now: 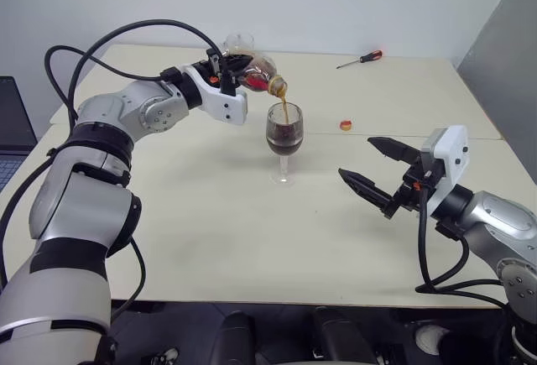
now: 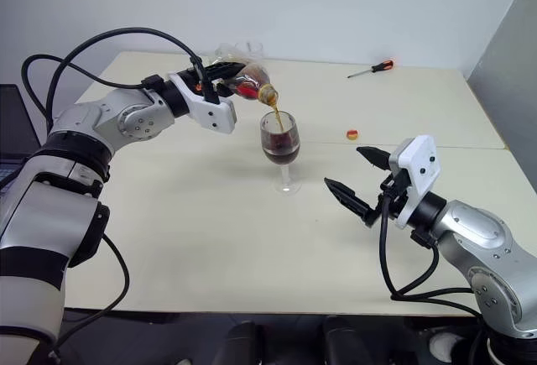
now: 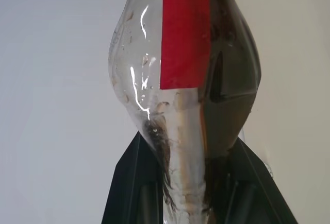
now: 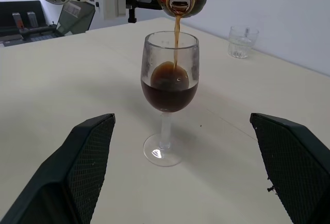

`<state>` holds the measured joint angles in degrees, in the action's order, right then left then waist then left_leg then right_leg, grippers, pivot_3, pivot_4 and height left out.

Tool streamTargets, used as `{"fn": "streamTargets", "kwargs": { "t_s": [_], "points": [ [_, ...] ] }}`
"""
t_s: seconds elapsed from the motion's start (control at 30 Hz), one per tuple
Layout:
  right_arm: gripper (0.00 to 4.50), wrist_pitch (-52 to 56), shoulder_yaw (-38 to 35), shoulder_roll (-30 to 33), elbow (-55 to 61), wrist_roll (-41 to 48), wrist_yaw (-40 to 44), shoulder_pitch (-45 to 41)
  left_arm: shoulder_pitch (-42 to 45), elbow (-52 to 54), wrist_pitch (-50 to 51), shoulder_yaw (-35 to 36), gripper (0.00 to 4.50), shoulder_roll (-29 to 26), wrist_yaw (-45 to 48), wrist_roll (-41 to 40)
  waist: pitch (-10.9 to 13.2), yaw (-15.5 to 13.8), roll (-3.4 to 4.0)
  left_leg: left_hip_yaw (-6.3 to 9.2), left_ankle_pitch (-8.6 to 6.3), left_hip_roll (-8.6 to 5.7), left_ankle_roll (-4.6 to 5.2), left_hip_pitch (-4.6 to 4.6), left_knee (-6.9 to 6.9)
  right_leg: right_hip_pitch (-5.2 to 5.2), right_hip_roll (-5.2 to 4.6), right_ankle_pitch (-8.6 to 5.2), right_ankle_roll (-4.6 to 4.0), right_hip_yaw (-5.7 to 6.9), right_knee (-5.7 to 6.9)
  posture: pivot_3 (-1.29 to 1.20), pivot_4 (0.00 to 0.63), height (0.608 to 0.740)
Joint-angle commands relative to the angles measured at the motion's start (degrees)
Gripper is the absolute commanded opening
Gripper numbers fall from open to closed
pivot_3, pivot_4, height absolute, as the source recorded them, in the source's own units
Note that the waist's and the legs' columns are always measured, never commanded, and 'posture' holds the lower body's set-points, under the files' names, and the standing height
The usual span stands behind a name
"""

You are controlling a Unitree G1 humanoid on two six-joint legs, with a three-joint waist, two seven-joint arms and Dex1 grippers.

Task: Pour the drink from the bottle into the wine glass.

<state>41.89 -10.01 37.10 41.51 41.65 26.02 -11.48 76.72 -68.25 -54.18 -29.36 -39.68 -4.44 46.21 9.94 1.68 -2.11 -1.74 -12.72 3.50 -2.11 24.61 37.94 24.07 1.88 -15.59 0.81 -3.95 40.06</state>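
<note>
Left hand (image 1: 237, 73) clamped on the bottle (image 1: 256, 70), fingers (image 3: 135, 183) pressed to either side of its clear body. Bottle tipped on its side above the bench (image 1: 210, 214), open mouth pointing down toward the wine glass (image 1: 284, 143). Red label (image 3: 185, 31) wrapped round the bottle, dark liquid pooled along the lower side inside it. Thin stream of the drink (image 4: 177, 31) falling from the bottle's mouth straight into the glass bowl. Wine glass upright on its round foot near the middle of the bench, bowl roughly half full of dark brown-red liquid, a foamy patch where the stream lands. Right hand (image 1: 376, 169) held apart from the glass, to its right and nearer the robot, black fingers (image 4: 85, 162) spread wide and gripping nothing, pointed toward the glass. Small yellow-and-red cap (image 1: 345, 125) lying on the bench right of the glass, between it and the right hand but farther back. Short clear tumbler (image 4: 241, 41) standing near the far edge of the bench, behind the bottle. Screwdriver (image 1: 360, 59) with a red handle lying at the far right part of the bench, well apart from everything else. Laptop (image 1: 15, 130) partly seen off the left edge of the bench.
</note>
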Motion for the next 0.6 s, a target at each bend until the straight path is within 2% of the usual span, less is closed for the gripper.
{"fn": "streamTargets", "kwargs": {
  "t_s": [0.03, 0.23, 0.43, 0.5, 0.6],
  "points": [
    [4.50, -1.0, -1.1, 0.7, 0.5, 0.0, 0.4, -0.7, 1.6, 0.1, -0.1, 1.2, 0.74, -0.2, -0.9, -1.5, 0.0, 0.0, 0.00, 0.00, 0.00, 0.00, 0.00, 0.00, 0.00, 0.00, 0.00, 0.00, 0.00, 0.00, 0.00, 0.00, 0.150, 0.740],
    [4.50, -0.9, -1.2, 0.7, 0.9, 0.2, 0.4, -0.5, 1.2, -0.2, -0.3, 2.2, 0.74, 0.2, 0.0, -3.0, 0.0, 0.0, 0.00, 0.00, 0.00, 0.00, 0.00, 0.00, 0.00, 0.00, 0.00, 0.00, 0.00, 0.00, 0.00, 0.00, 0.150, 0.740],
    [4.50, -0.9, -0.9, 0.7, 1.0, 0.0, 0.4, -0.3, -1.4, -2.6, 1.0, 13.6, 0.74, 5.7, 17.5, -21.9, 0.0, 0.0, 0.00, -0.01, 0.00, 0.00, 0.00, 0.01, 0.02, 0.00, 0.00, 0.00, -0.01, 0.01, 0.01, 0.00, 0.150, 0.740],
    [4.50, -0.9, -0.7, 0.8, 0.8, -0.1, 0.4, -0.4, -2.4, -1.8, 3.5, 18.8, 0.74, 8.7, 25.7, -30.3, 0.0, 0.0, 0.01, -0.01, 0.00, 0.00, 0.00, 0.01, 0.02, 0.00, 0.00, 0.01, -0.01, 0.02, 0.02, 0.00, 0.150, 0.740],
    [4.50, -0.9, -0.5, 0.7, 0.7, -0.2, 0.5, -0.5, -3.3, 0.2, 8.9, 24.7, 0.74, 11.7, 33.1, -38.9, 0.0, 0.0, 0.01, 0.00, 0.00, 0.00, 0.00, 0.01, 0.05, -0.01, 0.00, 0.01, -0.02, 0.02, 0.03, 0.00, 0.150, 0.740]
  ]
}}
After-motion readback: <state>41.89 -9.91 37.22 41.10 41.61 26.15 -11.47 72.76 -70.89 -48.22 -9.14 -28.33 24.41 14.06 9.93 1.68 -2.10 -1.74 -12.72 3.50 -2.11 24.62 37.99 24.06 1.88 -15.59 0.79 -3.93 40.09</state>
